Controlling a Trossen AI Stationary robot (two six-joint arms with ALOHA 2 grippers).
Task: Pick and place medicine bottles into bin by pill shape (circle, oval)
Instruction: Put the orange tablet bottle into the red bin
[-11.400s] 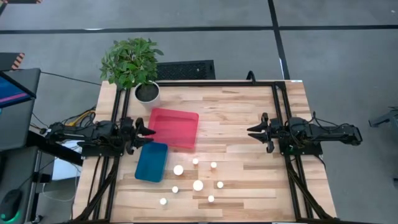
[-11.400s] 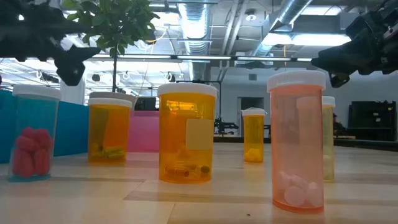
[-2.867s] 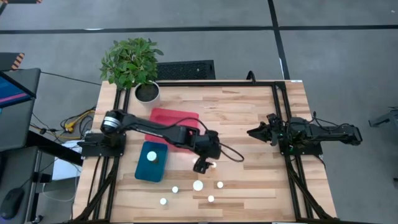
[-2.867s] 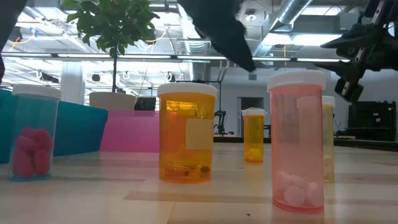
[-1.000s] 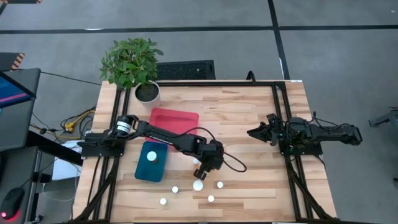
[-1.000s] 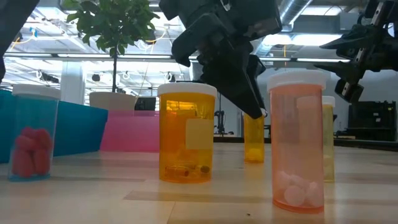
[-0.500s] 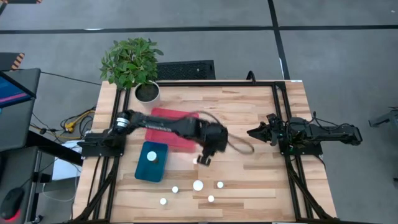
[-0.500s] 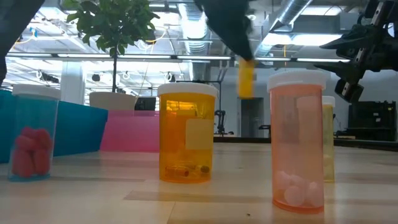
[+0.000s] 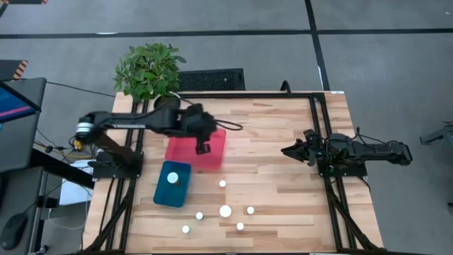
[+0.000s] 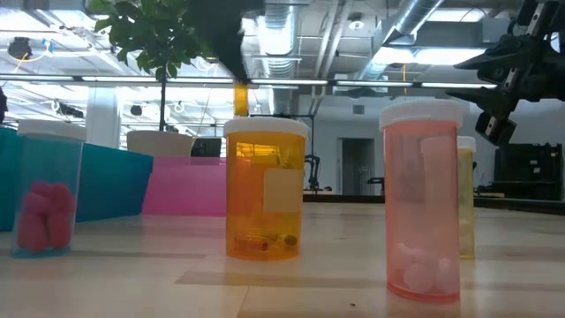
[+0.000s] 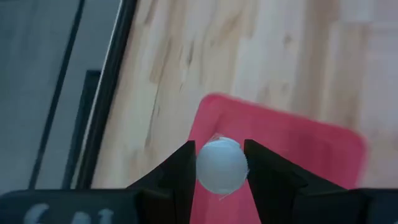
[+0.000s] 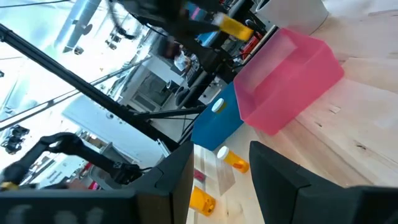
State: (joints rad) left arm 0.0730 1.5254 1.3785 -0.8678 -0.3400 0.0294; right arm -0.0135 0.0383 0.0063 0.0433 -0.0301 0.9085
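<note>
No readable text; pale label on orange bottle [image 10: 265, 199] shows no legible print.

White-capped orange bottle [image 11: 221, 166], pink tray [image 9: 212, 157], blue tray [image 9: 161, 193], pale striped wood table [image 9: 283, 191].

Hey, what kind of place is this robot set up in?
Probably a robotics lab or workshop: exposed ceiling ducts and pipes overhead, a bare grey floor, and two arms on a wooden table with the left gripper holding a bottle over the pink tray.
</note>
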